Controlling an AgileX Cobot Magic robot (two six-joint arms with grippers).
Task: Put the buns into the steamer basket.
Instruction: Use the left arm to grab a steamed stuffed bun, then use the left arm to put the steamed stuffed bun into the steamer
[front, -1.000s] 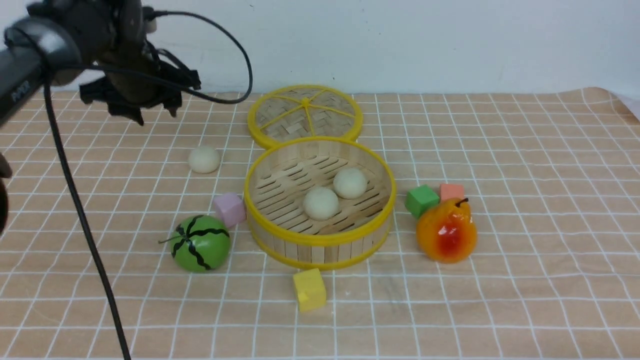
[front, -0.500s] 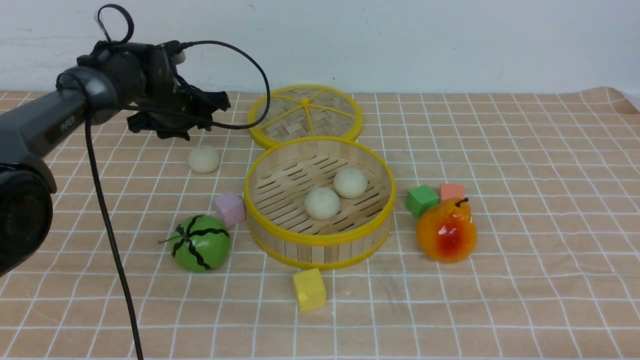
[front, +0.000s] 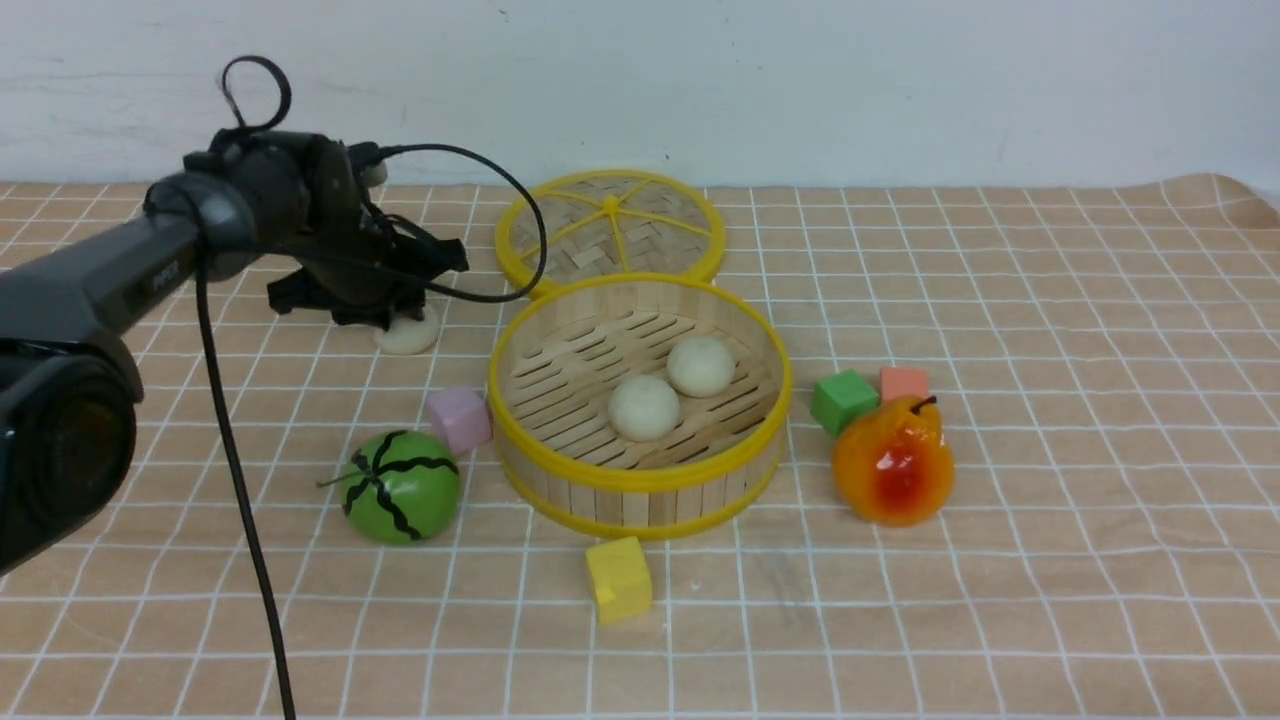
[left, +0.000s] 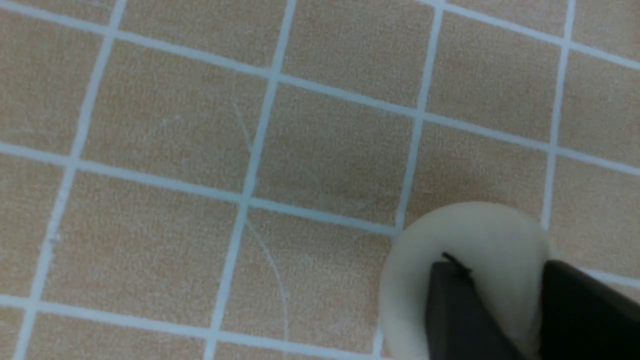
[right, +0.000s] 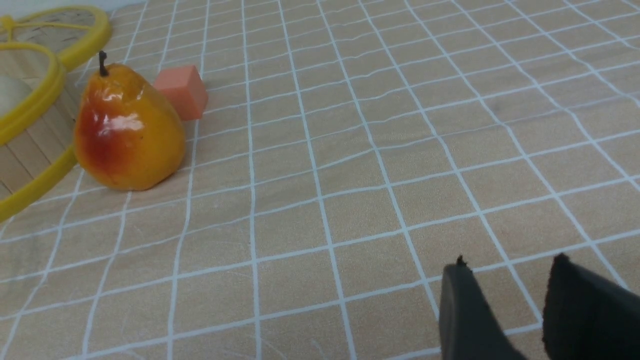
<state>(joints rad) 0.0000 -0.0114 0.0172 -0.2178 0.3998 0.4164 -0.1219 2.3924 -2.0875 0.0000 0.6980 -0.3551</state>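
Note:
Two cream-white buns (front: 643, 407) (front: 700, 365) lie inside the round bamboo steamer basket (front: 640, 478) in the middle of the table. The third bun (front: 408, 338) lies on the cloth to the basket's left. My left gripper (front: 385, 308) is down on top of it and hides its upper part. In the left wrist view the two dark fingers (left: 465, 310) stand apart over this bun (left: 470, 232), and bun shows between them. My right gripper (right: 510, 262) is open and empty over bare cloth, right of the basket (right: 30, 150); the front view does not show it.
The flat woven lid (front: 610, 225) lies behind the basket. A pink cube (front: 459, 418) and a green watermelon toy (front: 401, 487) sit near the third bun. A yellow cube (front: 619, 578) is in front of the basket. Green cube (front: 843, 400), orange cube (front: 904, 383) and pear (front: 893, 462) are to its right.
My left arm has come down and to the right from high at the back left, onto the bun left of the basket. The buns in the basket have not moved.

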